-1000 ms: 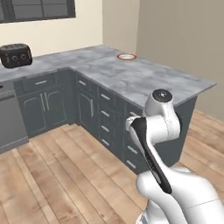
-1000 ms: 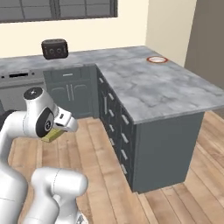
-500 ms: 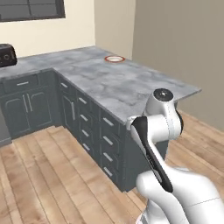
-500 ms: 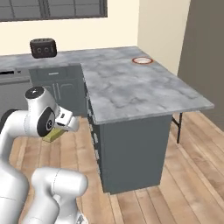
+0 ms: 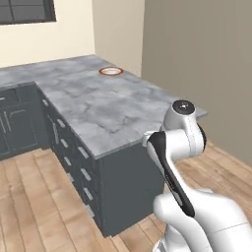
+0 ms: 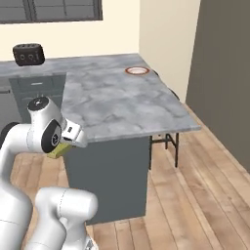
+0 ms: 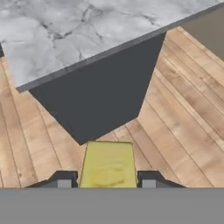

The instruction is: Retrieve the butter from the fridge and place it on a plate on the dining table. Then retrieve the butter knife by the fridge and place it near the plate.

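A pale yellow stick of butter (image 7: 107, 164) sits between my gripper's (image 7: 107, 177) two dark fingertips (image 7: 64, 178), which are shut on it. From the right base camera the butter (image 6: 57, 152) peeks out under the hand, held low in front of the dining table's dark end panel. The marble-topped dining table (image 5: 98, 110) (image 6: 117, 102) (image 7: 65, 39) stretches away ahead. The red-rimmed white plate (image 5: 110, 71) (image 6: 137, 71) rests at its far end, well beyond the gripper. The fridge and the butter knife are out of view.
A black toaster (image 6: 28, 53) stands on the back counter at the left. Dark stool legs (image 6: 166, 141) show beside the table's right side. Drawer fronts (image 5: 74, 157) line the table's left flank. Wooden floor (image 6: 195, 195) lies open to the right.
The base has driven, so the whole scene has shifted: the table's near end has come closer and moved across both base views. The gripper stays shut on the butter.
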